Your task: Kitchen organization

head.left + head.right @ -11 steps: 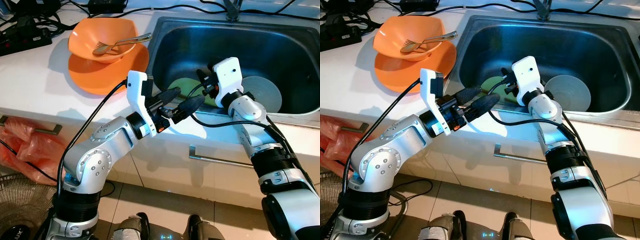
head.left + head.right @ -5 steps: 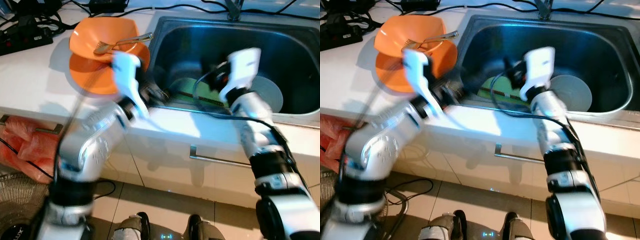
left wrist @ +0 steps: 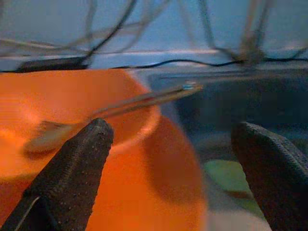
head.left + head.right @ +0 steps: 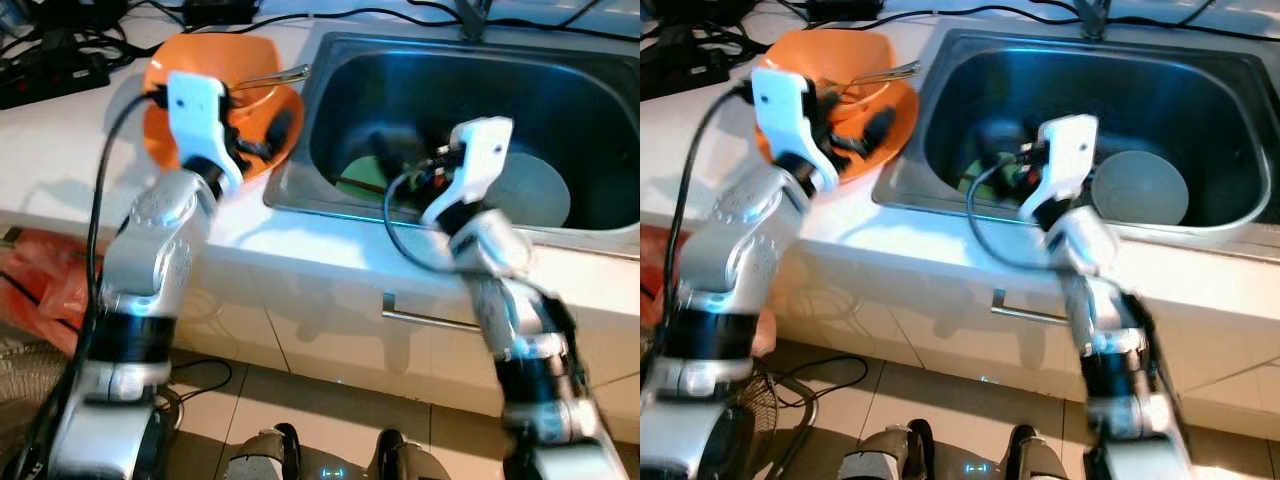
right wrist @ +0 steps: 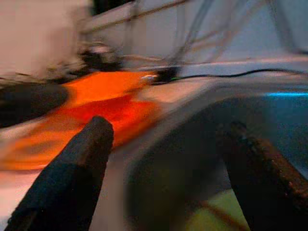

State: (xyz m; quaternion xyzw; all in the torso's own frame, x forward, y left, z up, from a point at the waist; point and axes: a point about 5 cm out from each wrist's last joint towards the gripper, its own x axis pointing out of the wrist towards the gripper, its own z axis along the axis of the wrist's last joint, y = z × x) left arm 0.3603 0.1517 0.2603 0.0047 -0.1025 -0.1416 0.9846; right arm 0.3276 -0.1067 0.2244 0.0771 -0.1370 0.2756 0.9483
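I note the left gripper (image 3: 168,159) spread wide before the orange bowl (image 3: 62,103) holding a fork (image 3: 110,113); right gripper (image 5: 163,163) spread wide over the sink (image 4: 330,190).

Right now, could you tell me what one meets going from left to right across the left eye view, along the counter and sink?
Cables → left gripper over the orange bowl → sink rim → green item in the sink → right gripper → grey plate.
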